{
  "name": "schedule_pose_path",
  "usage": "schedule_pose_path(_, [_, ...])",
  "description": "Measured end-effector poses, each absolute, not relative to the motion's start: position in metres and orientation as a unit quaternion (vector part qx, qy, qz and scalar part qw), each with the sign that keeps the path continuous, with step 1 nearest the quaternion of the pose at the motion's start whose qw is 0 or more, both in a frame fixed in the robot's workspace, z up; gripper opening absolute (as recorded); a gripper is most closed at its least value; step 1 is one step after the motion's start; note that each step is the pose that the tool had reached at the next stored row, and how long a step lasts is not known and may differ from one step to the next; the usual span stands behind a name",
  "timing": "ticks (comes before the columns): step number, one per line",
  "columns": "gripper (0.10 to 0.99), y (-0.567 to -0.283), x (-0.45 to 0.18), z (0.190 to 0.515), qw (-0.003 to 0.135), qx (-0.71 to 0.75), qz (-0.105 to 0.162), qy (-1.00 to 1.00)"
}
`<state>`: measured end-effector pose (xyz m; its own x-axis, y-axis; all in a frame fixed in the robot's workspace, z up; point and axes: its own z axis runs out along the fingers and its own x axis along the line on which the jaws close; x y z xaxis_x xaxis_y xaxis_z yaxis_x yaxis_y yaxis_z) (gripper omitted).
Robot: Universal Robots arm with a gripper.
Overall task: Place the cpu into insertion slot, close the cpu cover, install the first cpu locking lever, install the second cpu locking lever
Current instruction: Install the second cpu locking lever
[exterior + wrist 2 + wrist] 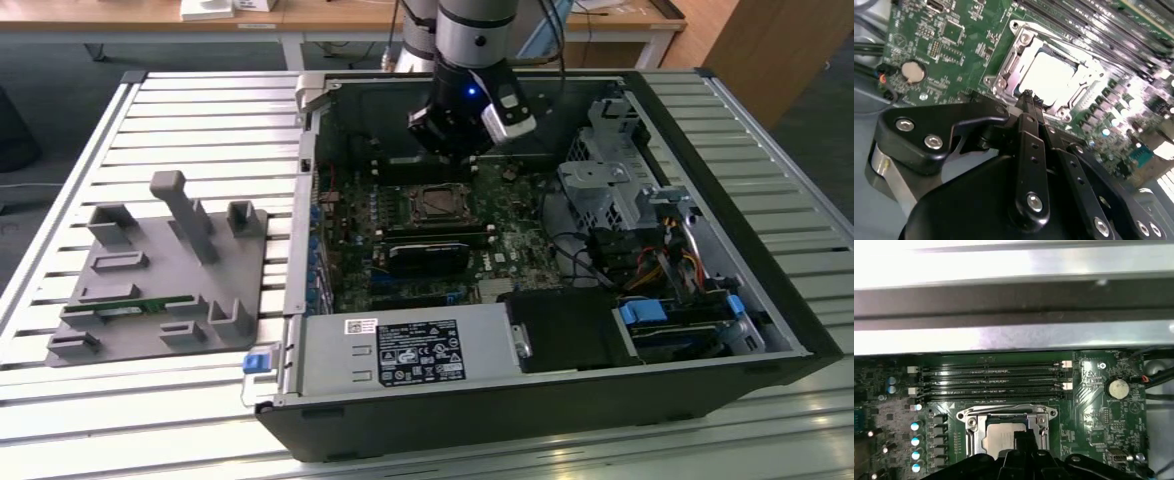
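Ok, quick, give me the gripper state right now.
Gripper: jaws shut, nothing visibly held, tips at the edge of the cpu cover, which lies over the cpu.

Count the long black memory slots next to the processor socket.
4 memory slots, stacked in parallel rows beside the socket, between it and the case wall. More on the socket's other side are partly hidden.

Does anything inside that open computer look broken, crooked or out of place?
Nothing stands out. The cpu lies flat and square in the insertion slot, with the cpu cover framing it evenly. The hand sits just at the slot's edge.
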<state>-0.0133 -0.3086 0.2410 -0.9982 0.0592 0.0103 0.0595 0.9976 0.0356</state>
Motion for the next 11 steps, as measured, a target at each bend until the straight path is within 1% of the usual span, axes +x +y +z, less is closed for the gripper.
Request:
schedule_pose_path(3, [0.106,-0.309,-0.013,0.248,0.005,-0.03,-0.018,-0.999])
schedule_pose_path(11, [0.106,-0.319,-0.013,0.248,0.005,-0.03,-0.018,-0.999])
